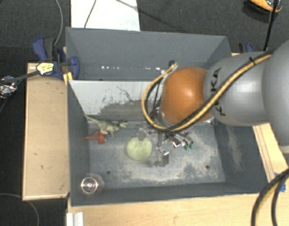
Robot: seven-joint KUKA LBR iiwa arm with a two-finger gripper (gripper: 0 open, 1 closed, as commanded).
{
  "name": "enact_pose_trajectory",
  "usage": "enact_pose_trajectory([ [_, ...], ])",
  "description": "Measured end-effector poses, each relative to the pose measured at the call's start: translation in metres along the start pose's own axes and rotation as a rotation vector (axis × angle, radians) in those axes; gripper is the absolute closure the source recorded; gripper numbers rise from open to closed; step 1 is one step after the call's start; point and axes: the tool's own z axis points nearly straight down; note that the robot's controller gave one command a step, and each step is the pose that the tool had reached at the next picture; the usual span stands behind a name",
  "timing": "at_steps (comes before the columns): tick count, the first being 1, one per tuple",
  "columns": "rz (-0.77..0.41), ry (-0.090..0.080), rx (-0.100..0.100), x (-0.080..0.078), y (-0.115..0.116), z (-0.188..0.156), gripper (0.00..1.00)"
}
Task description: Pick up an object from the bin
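Roughly mid-bin, a pale green ball [138, 149] lay on the floor, a little toward the near side. It was round, slightly mottled, and sat alone on bare grey metal.

Gripper [161, 158] was down low at the floor, just right of the ball. Contact between the two could not be told from this angle. How far the claw was open could not be told either, nor whether it had hold of anything; the metal parts of the wrist crowded that spot.

A small green bit [188, 146] showed just right of the gripper, close under the wrist hardware; whether it was a loose thing or part of the robot was unclear.

Left of the ball, nearer the far-left part of the floor, a green dinosaur [107, 125] lay on its side. A red piece [95, 136] lay just near of it, close to touching. Both were well apart from the gripper.

In the near-left corner a clear round cup [89, 184] stood by itself, well apart from everything else.

Bin [205, 173] floor was scuffed and dusted pale, more so around the middle.

Above the gripper, the orange cover [182, 95] of the wrist hung over the far-middle floor, with a yellow-and-black cable [147, 102] looping round its left side. The grey arm [257, 93] came in from the right across the bin's rim.
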Motion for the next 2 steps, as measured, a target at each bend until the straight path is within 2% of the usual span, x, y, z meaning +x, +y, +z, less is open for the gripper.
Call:
enact_pose_trajectory([
  [1,0.368,-0.002,0.001,-0.0164,0.0277,0.0201,1.0],
  [2,0.369,-0.002,0.001,-0.0164,0.0277,0.0201,1.0],
])
